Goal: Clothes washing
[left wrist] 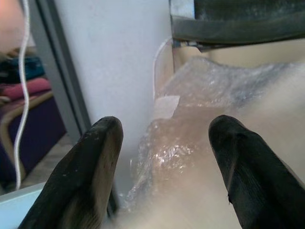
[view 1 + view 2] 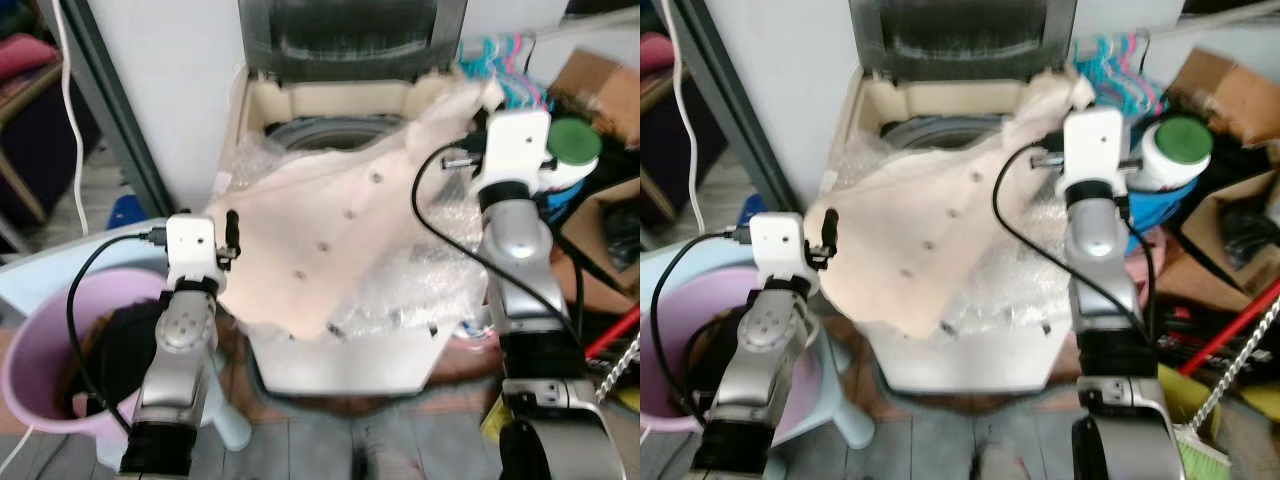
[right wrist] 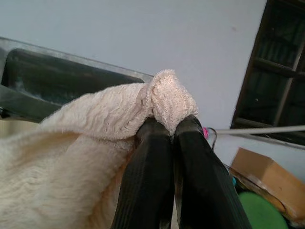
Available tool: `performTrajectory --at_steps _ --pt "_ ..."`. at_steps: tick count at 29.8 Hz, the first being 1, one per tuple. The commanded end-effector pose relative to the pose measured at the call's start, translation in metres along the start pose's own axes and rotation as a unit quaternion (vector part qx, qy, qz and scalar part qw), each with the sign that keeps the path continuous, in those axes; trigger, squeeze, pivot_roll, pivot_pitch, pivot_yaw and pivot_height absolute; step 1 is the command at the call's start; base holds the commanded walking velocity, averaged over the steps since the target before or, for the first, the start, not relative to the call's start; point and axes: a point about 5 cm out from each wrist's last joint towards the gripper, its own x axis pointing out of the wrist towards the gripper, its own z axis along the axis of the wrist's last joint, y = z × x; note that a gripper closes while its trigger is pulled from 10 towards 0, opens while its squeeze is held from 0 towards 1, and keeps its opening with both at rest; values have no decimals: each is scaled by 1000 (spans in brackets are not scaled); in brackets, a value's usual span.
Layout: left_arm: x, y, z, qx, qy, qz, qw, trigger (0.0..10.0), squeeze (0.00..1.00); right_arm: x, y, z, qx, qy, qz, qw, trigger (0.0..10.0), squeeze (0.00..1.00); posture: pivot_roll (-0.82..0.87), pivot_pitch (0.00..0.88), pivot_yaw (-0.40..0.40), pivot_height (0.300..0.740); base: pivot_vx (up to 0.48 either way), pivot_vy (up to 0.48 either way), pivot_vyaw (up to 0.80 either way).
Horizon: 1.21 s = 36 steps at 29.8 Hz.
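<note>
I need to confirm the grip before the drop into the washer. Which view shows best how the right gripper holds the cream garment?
The right wrist view: the right gripper pinches a bunched corner of the cream garment between closed fingers. The eye views show the garment draped over the washing machine, with the grip itself hidden. The left wrist view shows only its blurred edge.

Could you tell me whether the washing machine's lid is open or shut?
Open. The lid stands raised at the back, and the drum's round opening shows behind the cream garment pinched by the right gripper.

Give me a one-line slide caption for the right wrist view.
Right end effector shut on a fold of the cream knit garment, lifted before the washing machine's open lid.
</note>
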Motion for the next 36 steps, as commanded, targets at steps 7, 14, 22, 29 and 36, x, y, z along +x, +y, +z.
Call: performTrajectory --at_steps 7,14,22,29,36 --pt "1 5 5 -9 -13 9 1000 10000 0 12 10 15 8 -32 50 998 10000 0 -39 0 49 740 198 0 0" --pt "0 7 5 -13 -12 14 1000 10000 0 24 21 36 -7 -86 134 987 10000 0 -36 0 43 740 433 0 0" --pt "0 6 3 -16 -6 22 1000 10000 0 47 36 70 9 -139 222 965 10000 0 -36 0 36 740 366 0 155" --pt "0 2 4 -18 -12 26 999 10000 0 73 63 118 -27 -182 319 930 10000 0 -37 0 28 740 0 0 0" --pt "-4 -4 2 -23 -10 25 999 10000 0 114 13 203 -32 -234 134 962 10000 0 -20 0 2 740 0 0 0"
